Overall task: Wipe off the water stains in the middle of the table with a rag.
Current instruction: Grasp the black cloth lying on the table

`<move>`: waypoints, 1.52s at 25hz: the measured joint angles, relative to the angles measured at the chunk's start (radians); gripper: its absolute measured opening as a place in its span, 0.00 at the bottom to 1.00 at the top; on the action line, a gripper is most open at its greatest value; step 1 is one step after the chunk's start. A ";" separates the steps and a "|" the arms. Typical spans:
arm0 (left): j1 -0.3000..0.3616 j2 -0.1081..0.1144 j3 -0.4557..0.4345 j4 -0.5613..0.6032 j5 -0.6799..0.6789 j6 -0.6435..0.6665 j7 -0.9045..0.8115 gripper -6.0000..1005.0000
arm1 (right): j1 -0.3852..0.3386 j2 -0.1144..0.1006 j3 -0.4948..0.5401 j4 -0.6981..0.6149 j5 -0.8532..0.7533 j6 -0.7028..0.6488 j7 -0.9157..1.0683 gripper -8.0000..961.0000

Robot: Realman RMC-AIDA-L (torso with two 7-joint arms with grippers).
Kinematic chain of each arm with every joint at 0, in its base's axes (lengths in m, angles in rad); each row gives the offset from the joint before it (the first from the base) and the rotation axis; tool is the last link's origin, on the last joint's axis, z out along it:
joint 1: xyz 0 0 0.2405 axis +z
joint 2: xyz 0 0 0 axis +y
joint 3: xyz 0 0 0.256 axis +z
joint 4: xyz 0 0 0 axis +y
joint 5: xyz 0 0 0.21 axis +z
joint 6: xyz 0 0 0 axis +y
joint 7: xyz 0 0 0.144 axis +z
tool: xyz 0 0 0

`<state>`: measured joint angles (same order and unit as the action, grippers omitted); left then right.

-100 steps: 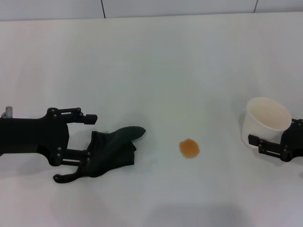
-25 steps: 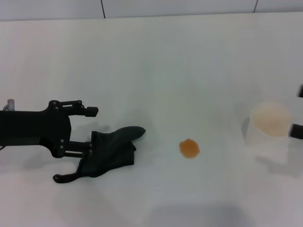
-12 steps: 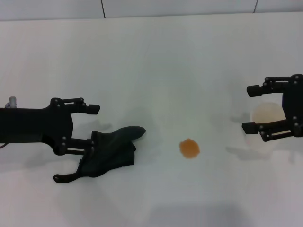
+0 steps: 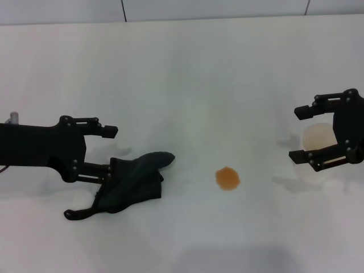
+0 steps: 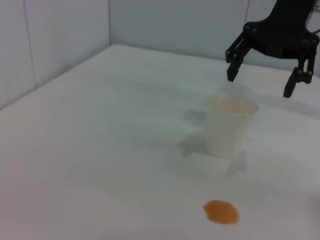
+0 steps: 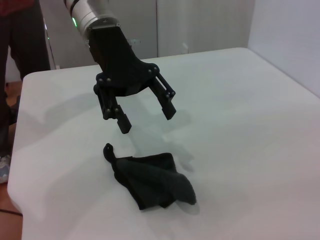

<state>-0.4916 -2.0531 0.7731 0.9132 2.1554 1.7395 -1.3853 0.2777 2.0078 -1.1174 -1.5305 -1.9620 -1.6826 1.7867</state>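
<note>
1. We judge the task barely begun: the water stains (image 4: 227,178) show as one small orange-brown spot, whole and unsmeared, in the middle of the white counter (image 4: 187,74), so no wiping has reached it.

2. The rag (image 4: 133,182) lies crumpled flat on the counter, on our left side and apart from the spot, with its pointed tip aimed toward the spot. We do not hold it.

3. What we think is left: lower onto the rag, grip it, carry it across to the spot, and rub until the spot is gone.

4. Our left claw (image 4: 108,151) hangs above the rag's near end with its fingers spread wide and nothing between them. The right wrist view shows it clear of the cloth, with its shadow falling on the counter beside the rag.

5. The left arm reaches in low from our left, the claw pointing toward the middle of the counter.

6. Our right claw (image 4: 303,132) hovers over a translucent plastic cup (image 5: 231,125) on our right, fingers wide apart and empty, not touching the cup.
</note>
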 joint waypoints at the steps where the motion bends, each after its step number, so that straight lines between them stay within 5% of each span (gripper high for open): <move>1: -0.007 0.000 0.000 0.004 0.011 0.002 -0.019 0.82 | 0.000 0.000 0.001 0.002 0.000 0.003 -0.001 0.88; 17: -0.170 0.038 0.090 0.026 0.261 0.054 -0.366 0.82 | -0.001 0.002 -0.010 0.002 0.013 0.012 -0.004 0.87; 27: -0.264 -0.006 0.197 0.019 0.383 0.045 -0.380 0.82 | -0.001 0.002 -0.025 0.009 0.022 0.013 0.000 0.87; 38: -0.261 -0.022 0.276 0.017 0.411 -0.003 -0.386 0.82 | -0.013 0.002 -0.026 0.018 0.022 0.009 0.001 0.87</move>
<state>-0.7522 -2.0755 1.0491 0.9302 2.5661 1.7364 -1.7714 0.2650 2.0095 -1.1432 -1.5124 -1.9405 -1.6739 1.7880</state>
